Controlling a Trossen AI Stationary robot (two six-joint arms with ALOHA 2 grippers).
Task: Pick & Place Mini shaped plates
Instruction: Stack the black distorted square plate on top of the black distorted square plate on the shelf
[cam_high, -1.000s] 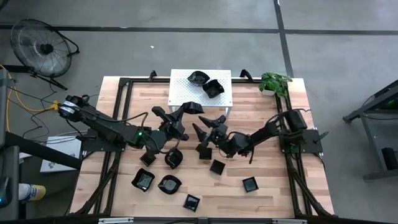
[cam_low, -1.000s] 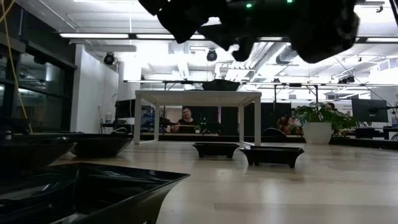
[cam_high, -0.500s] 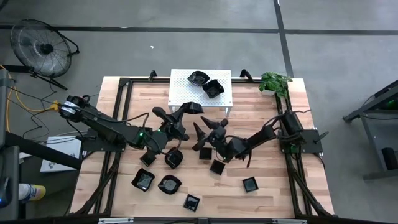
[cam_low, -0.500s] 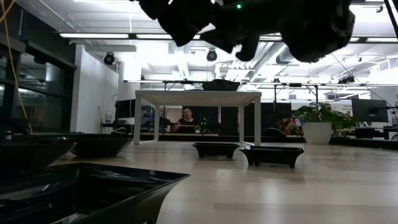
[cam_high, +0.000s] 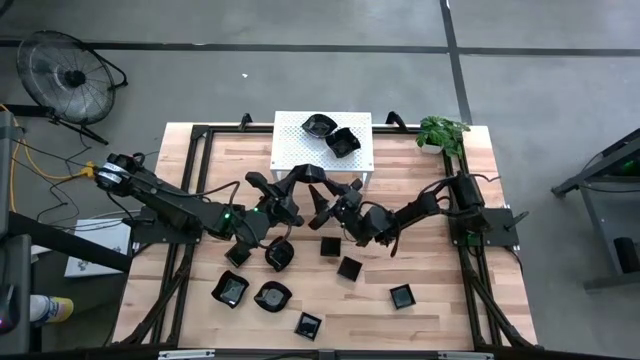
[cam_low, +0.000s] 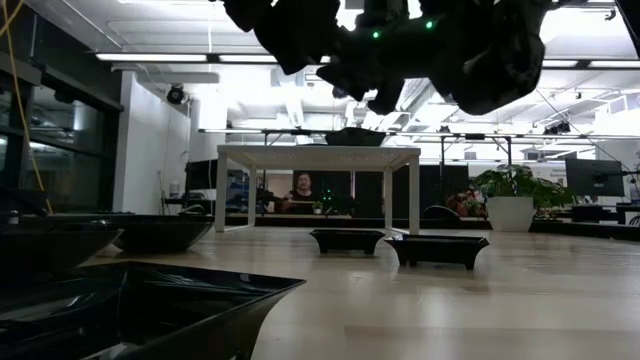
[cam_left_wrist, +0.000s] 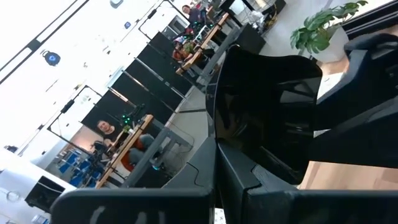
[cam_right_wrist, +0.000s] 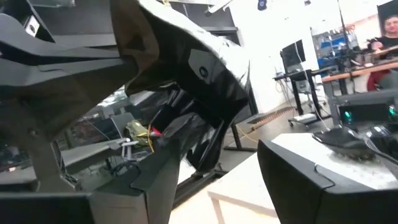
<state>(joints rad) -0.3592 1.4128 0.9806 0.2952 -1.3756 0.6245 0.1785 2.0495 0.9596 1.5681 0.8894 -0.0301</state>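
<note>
- Your left gripper (cam_high: 300, 180) is clamped tight on a glossy black plate (cam_high: 308, 174), held up in the air just in front of the white perforated stand (cam_high: 300, 150); in the left wrist view that plate (cam_left_wrist: 261, 106) shows a smooth, curved, mirror-like wall pinched between the dark fingers (cam_left_wrist: 249, 180).
- Your right gripper (cam_high: 330, 200) stands with its jaws spread wide and nothing between them, close beside the held plate, above the pale plank table (cam_high: 430, 250).
- Two wavy-edged black dishes (cam_high: 331, 132) sit on the stand's dotted top.
- More small shiny dishes lie on the wood: square ones (cam_high: 349, 267) near the middle and the front, rounded ones (cam_high: 271, 296) front left.
- A leafy green plant (cam_high: 441, 131) stands at the table's far right corner.
</note>
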